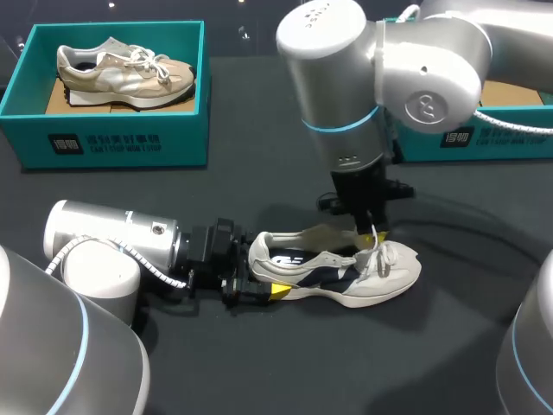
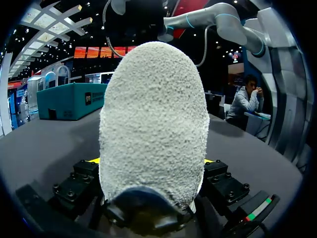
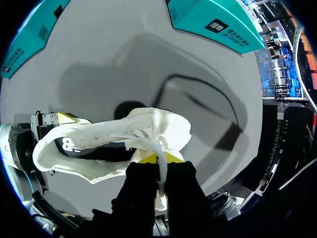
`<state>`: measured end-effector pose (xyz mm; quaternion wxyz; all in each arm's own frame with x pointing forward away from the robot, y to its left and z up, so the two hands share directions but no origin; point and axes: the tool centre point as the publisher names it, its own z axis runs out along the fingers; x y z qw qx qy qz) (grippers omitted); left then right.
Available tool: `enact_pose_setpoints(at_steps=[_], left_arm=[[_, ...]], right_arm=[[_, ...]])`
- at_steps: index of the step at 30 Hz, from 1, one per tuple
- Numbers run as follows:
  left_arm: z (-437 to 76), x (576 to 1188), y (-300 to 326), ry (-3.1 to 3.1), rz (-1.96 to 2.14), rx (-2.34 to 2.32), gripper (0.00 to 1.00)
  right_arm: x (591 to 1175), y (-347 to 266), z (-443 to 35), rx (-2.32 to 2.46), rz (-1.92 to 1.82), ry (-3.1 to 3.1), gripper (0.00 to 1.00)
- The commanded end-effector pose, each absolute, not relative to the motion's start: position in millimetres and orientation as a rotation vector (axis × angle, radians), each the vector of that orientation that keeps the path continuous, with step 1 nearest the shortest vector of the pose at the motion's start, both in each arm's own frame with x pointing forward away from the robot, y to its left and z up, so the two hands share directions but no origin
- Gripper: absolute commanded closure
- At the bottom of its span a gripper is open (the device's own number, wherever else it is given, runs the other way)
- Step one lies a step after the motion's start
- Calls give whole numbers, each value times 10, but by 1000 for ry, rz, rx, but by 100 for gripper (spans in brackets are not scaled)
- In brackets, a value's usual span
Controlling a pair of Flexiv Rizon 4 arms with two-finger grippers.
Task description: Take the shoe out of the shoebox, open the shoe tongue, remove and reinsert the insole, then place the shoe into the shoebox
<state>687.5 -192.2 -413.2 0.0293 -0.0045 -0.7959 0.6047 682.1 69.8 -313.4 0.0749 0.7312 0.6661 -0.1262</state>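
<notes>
The shoe [image 1: 337, 275], white with dark side panels, sits in the near middle of the table [image 1: 285, 372], sole toward the surface. Its heel points left and its toe right, and it is outside both boxes.

Our left gripper [image 1: 263, 270] comes in low along the table from the near left and is clamped on the heel. One yellow tip presses the heel's near side and the other its far side. In the left wrist view the rounded heel fills the space between the fingers.

Our right gripper [image 1: 373, 233] comes straight down onto the lacing area toward the toe. Its two tips are pinched together on a thin white strip of the shoe, and we cannot tell whether it is tongue or lace.

At the far left stands a teal shoebox [image 1: 112, 143] holding a beige shoe [image 1: 125, 73]. A second shoebox [image 1: 484, 143] stands at the far right, its left end hidden behind our right arm. Both boxes are well apart from the white shoe, with a band of dark table between them and it.

More table surface lies to the right of the toe and along the near edge in front of the sole. The left arm's body lies along the near-left side, and the right arm's large joint hangs over the far middle.
</notes>
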Motion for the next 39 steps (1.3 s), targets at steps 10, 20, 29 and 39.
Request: enact_pose_setpoints(at_steps=[10, 20, 29, 39], left_arm=[[-4146, 6861, -1913, -2457, 1864, -13, 100], [-4146, 6861, -1913, -2457, 1864, -13, 100], [-4146, 6861, -1913, -2457, 1864, -13, 100], [-4146, 6861, -1913, -2457, 1864, -13, 100]], right_arm=[[6886, 494, -3312, 2232, -367, 1966, 97], [6918, 289, -3409, 2246, -454, 1831, 60], [6955, 81, -3514, 2278, -507, 1760, 55], [6885, 182, -3002, 2189, -415, 1843, 53]])
